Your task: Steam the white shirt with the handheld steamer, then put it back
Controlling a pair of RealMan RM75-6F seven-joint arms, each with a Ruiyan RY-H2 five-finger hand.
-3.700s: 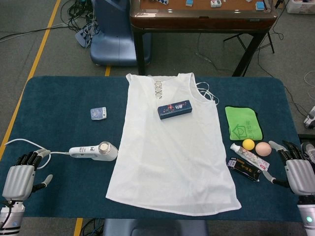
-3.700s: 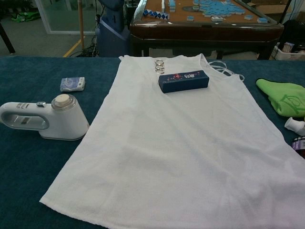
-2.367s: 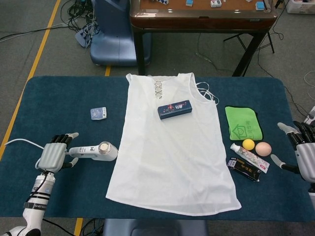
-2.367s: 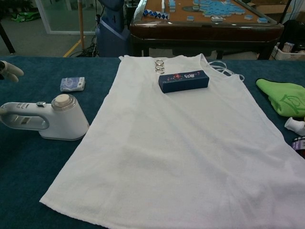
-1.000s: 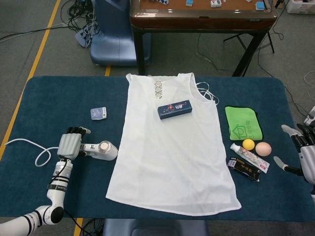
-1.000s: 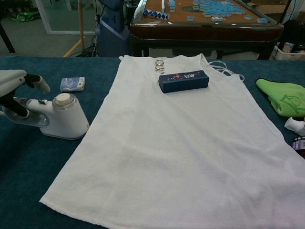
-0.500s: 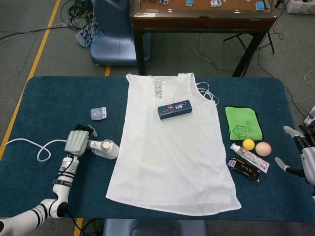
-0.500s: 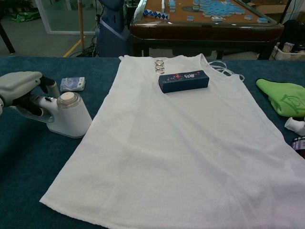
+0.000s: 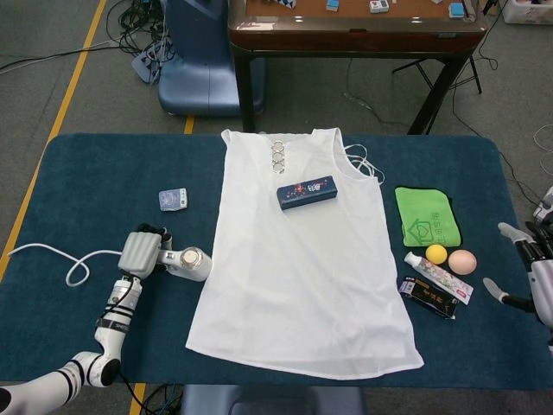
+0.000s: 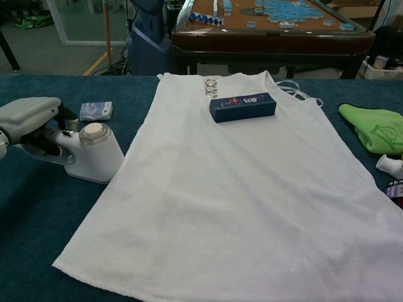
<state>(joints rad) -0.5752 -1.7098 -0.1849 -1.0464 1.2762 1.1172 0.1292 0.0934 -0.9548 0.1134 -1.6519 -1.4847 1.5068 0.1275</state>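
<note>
The white shirt (image 9: 302,259) lies flat across the middle of the blue table, also filling the chest view (image 10: 239,182). A dark blue box (image 9: 307,192) rests on its upper part. The white handheld steamer (image 9: 188,261) sits just left of the shirt's edge, its head (image 10: 96,157) close to the cloth. My left hand (image 9: 138,251) grips the steamer's handle, fingers wrapped around it (image 10: 31,119). My right hand (image 9: 536,277) hovers open at the table's far right edge, holding nothing.
A small card packet (image 9: 173,200) lies behind the steamer. The steamer's white cord (image 9: 60,259) trails left. On the right sit a green cloth (image 9: 427,216), a yellow ball (image 9: 436,253), an egg (image 9: 462,261), a toothpaste tube (image 9: 438,277) and a dark packet (image 9: 428,296).
My left hand came in from the table's left corner, closed around the steamer's handle and slid the steamer a little toward the shirt. The right hand rose a little at the right edge.
</note>
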